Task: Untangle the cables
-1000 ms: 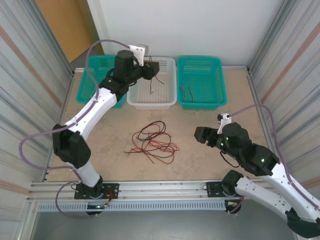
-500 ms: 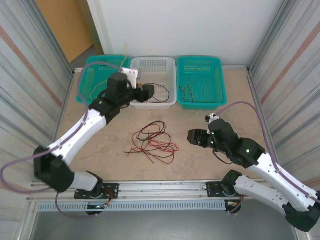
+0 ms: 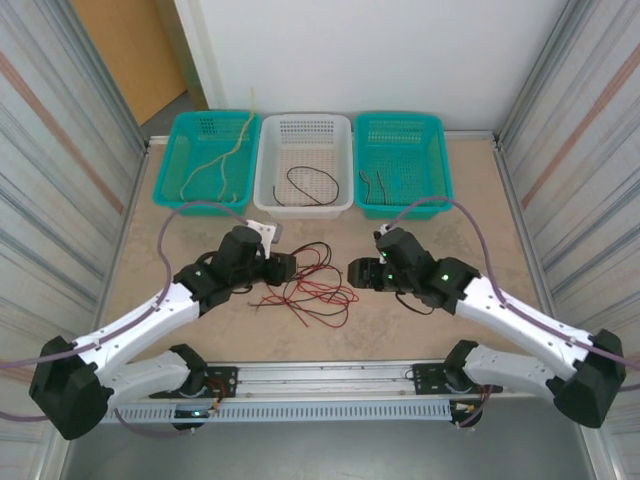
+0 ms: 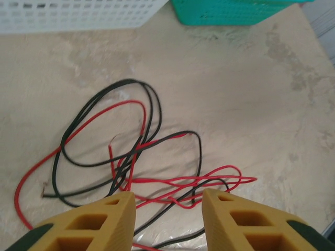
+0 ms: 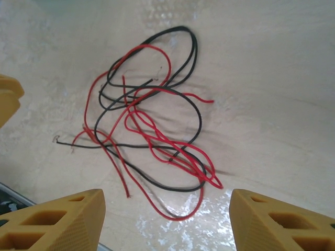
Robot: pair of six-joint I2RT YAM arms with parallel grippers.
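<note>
Your arms lean inward over the tangled thin red-and-black cables [image 3: 310,288]; left end effector [image 3: 283,268] part-open, right end effector [image 3: 357,274] part-open too.

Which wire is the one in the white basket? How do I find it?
Look at the far edge of the table, where three baskets stand in a row. The middle one is the white basket, and one black cable lies in it in a loose loop. The teal basket on its left holds yellowish-tan cables instead.
</note>
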